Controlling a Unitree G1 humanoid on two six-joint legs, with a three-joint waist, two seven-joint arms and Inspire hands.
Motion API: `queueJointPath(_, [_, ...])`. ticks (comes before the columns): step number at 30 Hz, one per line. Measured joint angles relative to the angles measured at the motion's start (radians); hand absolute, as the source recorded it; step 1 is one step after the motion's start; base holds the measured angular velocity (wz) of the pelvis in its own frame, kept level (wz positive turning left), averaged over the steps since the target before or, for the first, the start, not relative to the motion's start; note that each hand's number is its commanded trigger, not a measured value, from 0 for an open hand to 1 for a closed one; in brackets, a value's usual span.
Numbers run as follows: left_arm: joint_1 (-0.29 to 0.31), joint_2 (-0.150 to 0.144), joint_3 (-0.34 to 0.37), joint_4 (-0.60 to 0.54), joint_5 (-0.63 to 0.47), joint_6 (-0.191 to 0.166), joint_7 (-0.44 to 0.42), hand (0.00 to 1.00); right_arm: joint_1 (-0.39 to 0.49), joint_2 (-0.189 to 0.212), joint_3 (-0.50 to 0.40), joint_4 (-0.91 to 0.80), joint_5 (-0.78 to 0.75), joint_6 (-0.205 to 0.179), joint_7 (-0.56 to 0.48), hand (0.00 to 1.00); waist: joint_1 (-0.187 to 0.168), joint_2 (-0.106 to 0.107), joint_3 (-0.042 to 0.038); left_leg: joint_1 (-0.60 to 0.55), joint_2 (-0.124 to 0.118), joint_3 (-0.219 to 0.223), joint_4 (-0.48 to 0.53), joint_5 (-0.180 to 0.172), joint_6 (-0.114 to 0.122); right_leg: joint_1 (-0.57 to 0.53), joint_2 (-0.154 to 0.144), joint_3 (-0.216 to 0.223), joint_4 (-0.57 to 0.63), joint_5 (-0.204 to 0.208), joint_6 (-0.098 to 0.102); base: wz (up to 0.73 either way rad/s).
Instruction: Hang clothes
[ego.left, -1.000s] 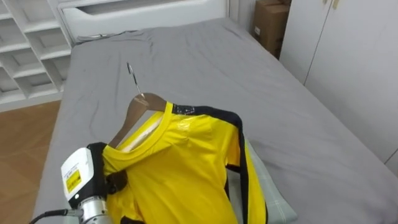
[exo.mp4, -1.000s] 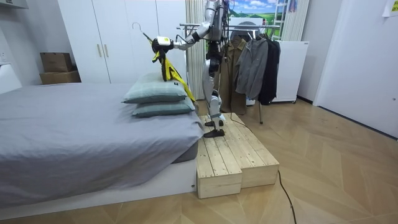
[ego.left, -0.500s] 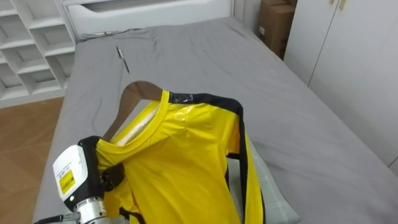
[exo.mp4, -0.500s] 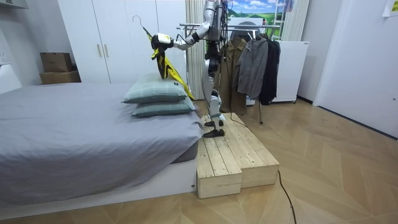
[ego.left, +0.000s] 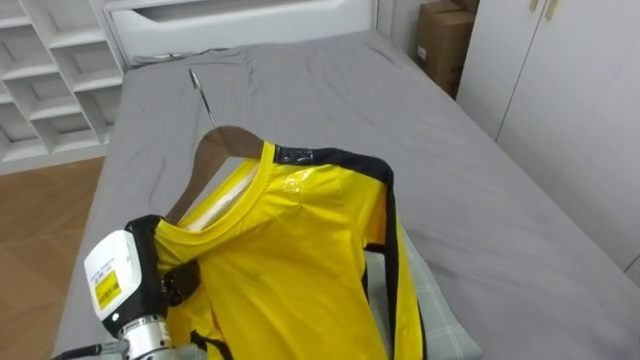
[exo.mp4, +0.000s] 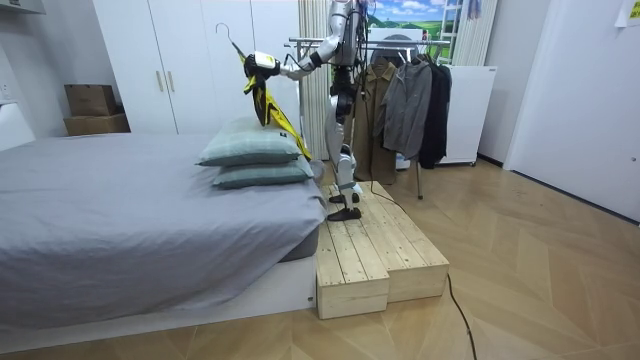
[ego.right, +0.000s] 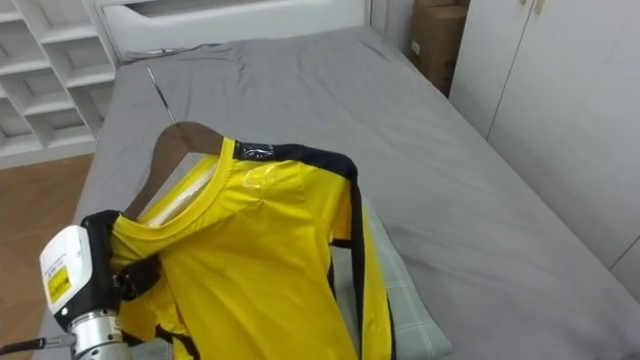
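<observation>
The lift-and-carry step of the hanging looks to be in hand: the left hand (ego.left: 125, 285) is closed, its dark fingers curled round the shoulder of the yellow shirt (ego.left: 290, 260) where the cloth covers one arm of the wooden hanger (ego.left: 215, 160). The shirt is already dressed on the hanger and drapes away from the hand, held in the air above the pillows (exo.mp4: 250, 150) at the end of the bed (ego.left: 330, 90). The hanger's metal hook (ego.left: 200, 95) sticks up free beyond the hand, on its far side. In the room view the robot stands on a wooden platform (exo.mp4: 370, 250) beside the bed, arm stretched out over it, with the clothes rack (exo.mp4: 400, 45) behind it on the side away from the hand. The next move probably calls for turning toward that rack, keeping the grip firm so the shirt does not slide off, and bringing the hook over the rail.
</observation>
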Motion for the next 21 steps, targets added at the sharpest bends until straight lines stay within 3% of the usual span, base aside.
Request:
queueJointPath(10, [0.043, 0.006, -0.013, -0.086, 0.033, 0.020, 0.000, 1.00, -0.063, -0.011, -0.090, -0.159, -0.138, -0.005, -0.235, 0.00, 0.015, -0.003, -0.0009, -0.014, 0.000, 0.001, 0.002, 0.000, 0.000, -0.012, -0.001, -0.005, 0.001, 0.000, 0.000, 0.01])
queueJointPath(16, [0.073, 0.010, -0.016, -0.139, 0.048, 0.022, -0.001, 1.00, -0.061, -0.010, -0.100, -0.423, -0.403, -0.008, -0.372, 0.00, 0.017, -0.019, -0.0012, -0.015, 0.000, -0.002, 0.008, 0.000, 0.000, -0.011, -0.001, -0.011, 0.005, 0.000, 0.000, 0.01])
queueJointPath(18, [0.081, 0.009, -0.017, -0.157, 0.054, 0.028, -0.006, 1.00, -0.061, -0.010, -0.101, -0.587, -0.530, -0.009, -0.416, 0.00, 0.019, -0.021, -0.0011, -0.014, 0.000, -0.002, 0.010, 0.000, 0.000, -0.011, -0.001, -0.010, 0.004, 0.000, 0.000, 0.00])
queueJointPath(21, [0.081, 0.007, -0.036, -0.178, 0.083, 0.040, -0.007, 1.00, -0.061, -0.007, -0.099, -0.722, -0.622, -0.020, -0.468, 0.00, 0.040, -0.028, -0.0022, -0.011, 0.001, -0.001, 0.010, 0.000, 0.000, -0.007, -0.001, -0.009, 0.003, 0.000, 0.000, 0.00])
